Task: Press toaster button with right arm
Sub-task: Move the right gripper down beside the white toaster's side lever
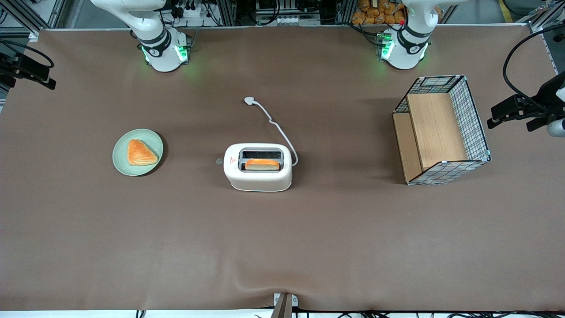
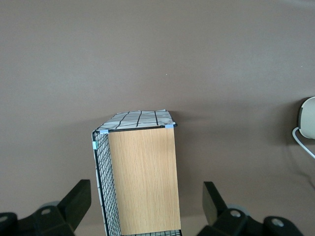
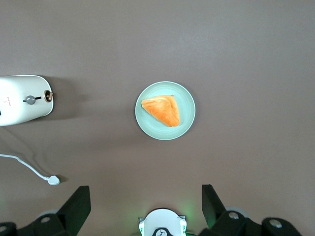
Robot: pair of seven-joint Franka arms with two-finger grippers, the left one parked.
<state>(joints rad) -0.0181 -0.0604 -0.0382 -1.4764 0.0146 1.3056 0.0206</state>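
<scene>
The cream-white toaster [image 1: 258,174] stands mid-table with a slice of toast [image 1: 262,164] in the slot nearer the front camera. The small grey toaster button [image 1: 219,161] sticks out of its end that faces the working arm's end of the table. It also shows in the right wrist view [image 3: 31,100] on the toaster [image 3: 19,101]. My right gripper [image 1: 33,73] hangs high over the table edge at the working arm's end, well away from the toaster. Its fingers [image 3: 78,206] are spread wide and empty.
A pale green plate [image 1: 121,165] with a pastry [image 1: 141,153] lies between the toaster and the working arm's end. The toaster's white cord and plug [image 1: 250,100] run toward the arm bases. A wire-mesh wooden basket [image 1: 441,130] stands toward the parked arm's end.
</scene>
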